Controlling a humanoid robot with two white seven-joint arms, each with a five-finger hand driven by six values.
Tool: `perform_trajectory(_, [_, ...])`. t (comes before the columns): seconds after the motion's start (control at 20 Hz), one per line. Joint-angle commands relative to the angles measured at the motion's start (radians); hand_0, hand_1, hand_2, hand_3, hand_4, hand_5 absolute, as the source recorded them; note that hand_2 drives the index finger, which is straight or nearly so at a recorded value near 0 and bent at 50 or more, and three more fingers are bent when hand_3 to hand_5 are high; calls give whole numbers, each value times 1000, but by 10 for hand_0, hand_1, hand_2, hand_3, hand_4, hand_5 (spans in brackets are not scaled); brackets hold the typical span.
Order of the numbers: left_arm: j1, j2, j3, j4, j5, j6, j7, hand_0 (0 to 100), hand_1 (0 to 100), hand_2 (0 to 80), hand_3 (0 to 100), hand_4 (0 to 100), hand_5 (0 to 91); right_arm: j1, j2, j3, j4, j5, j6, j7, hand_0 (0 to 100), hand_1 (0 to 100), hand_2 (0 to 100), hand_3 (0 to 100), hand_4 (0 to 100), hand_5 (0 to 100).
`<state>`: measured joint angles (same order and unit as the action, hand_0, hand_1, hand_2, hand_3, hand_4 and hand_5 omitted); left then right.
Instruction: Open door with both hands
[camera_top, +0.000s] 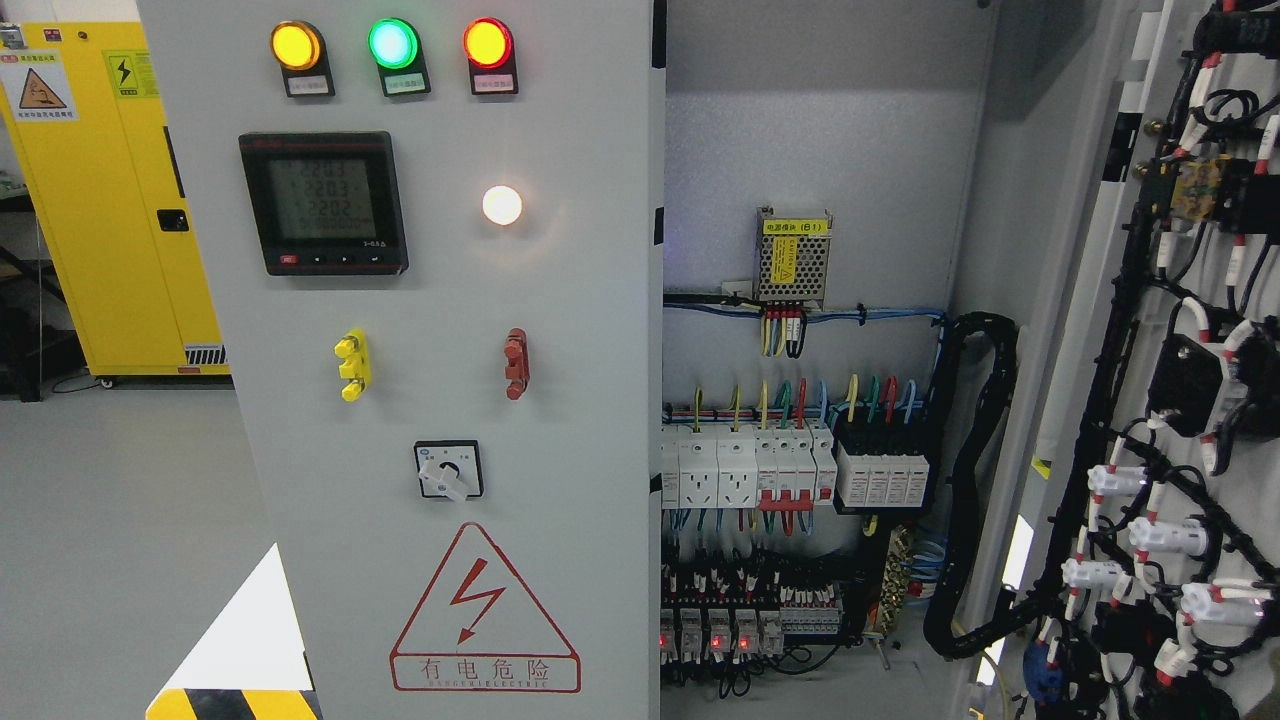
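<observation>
A grey electrical cabinet fills the head view. Its left door (560, 330) is closed and carries three indicator lamps (392, 45), a digital meter (324, 203), a lit white lamp (502, 205), a yellow handle (352, 365), a red handle (516, 363), a rotary switch (448, 470) and a red hazard triangle (485, 615). The right door (1180, 350) stands swung wide open at the right, its wired inner face showing. The cabinet interior (810, 420) lies exposed with breakers and cables. Neither hand shows in the frame.
A yellow storage cabinet (110, 200) stands at the back left on the grey floor (120, 530). A black corrugated cable conduit (985, 480) loops between interior and open door. A yellow-black striped marker (235, 705) shows at the bottom left.
</observation>
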<state>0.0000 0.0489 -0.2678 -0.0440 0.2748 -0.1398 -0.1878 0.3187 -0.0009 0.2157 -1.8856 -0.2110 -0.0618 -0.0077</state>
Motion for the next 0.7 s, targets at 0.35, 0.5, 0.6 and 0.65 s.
perform_trajectory(0.35, [21,-7,-1,-4,-3,3,7,120,556,0,0,0,0,-314,45,111,-184,-4,151,2,0,500,40,0,0,0])
perform_trajectory(0.5, [21,-12,-1,-4,-8,0,7,120,556,0,0,0,0,-404,64,110,-146,5,151,-5,0,500,40,0,0,0])
perform_trajectory(0.6, [21,-15,-1,-5,-6,-1,5,120,556,0,0,0,0,-486,64,97,-84,7,146,-6,0,500,40,0,0,0])
perform_trajectory(0.65, [21,-18,-1,-5,-6,-1,5,120,556,0,0,0,0,-519,64,97,-52,9,145,-6,0,500,40,0,0,0])
